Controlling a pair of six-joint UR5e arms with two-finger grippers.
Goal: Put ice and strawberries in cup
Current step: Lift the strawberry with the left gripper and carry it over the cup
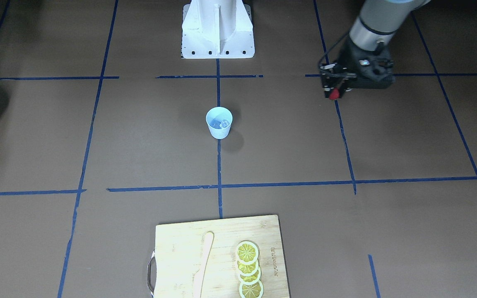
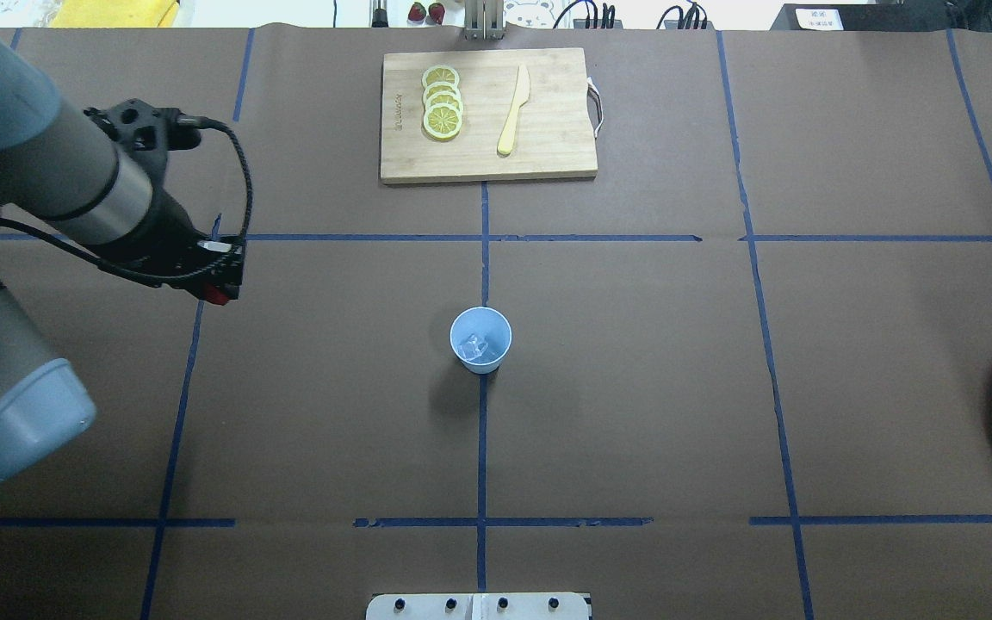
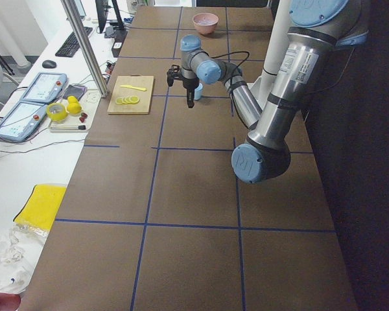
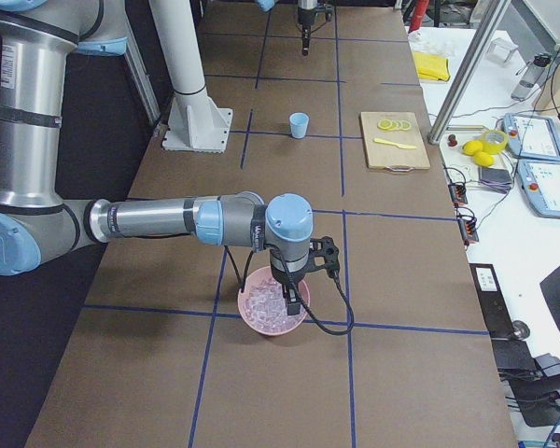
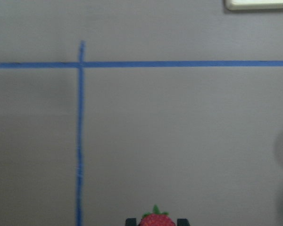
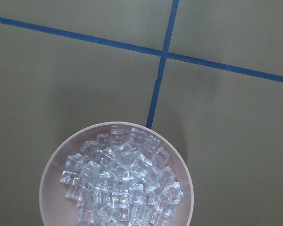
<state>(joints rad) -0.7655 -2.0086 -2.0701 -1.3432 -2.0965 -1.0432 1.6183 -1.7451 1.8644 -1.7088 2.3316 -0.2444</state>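
ice [image 2: 474,348] already sits in the pale-blue cup [image 2: 480,338]. well to the cup's left, the left gripper [image 2: 220,289] pinches the strawberry [image 1: 334,94], not yet delivered. far from the cup, the right gripper [image 4: 292,301] hangs over the pink ice bowl [image 6: 47,165]; i can't tell its opening.

Brown table [image 2: 634,430] gridded with blue tape [image 2: 481,448]; white desk [image 3: 26,162] alongside.

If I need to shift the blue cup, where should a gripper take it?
Probably the outer wall just under the rim, coming in level from the side: the cup stands upright, tapers toward its base and holds ice, so reaching in from above could disturb it.
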